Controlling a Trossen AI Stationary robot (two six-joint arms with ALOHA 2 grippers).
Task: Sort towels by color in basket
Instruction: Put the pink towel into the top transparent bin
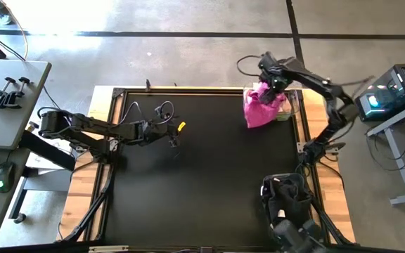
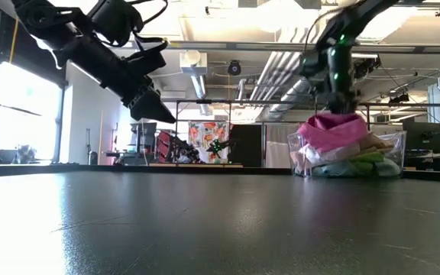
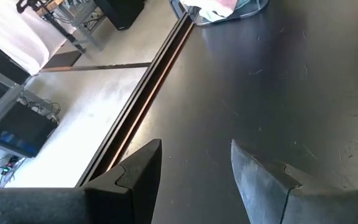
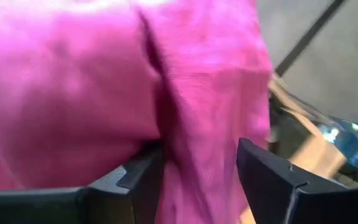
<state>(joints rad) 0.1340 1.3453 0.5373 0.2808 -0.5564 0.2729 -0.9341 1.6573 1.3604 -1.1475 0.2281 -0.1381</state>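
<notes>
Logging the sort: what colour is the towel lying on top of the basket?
Magenta soft towel, clearest in the high view.

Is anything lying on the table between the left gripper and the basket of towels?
No. The high view shows only bare black table between the left gripper and the basket.

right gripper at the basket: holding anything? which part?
Cannot tell. The right gripper has its fingers apart astride a fold of the magenta towel on the basket pile; grip or release is unclear.
</notes>
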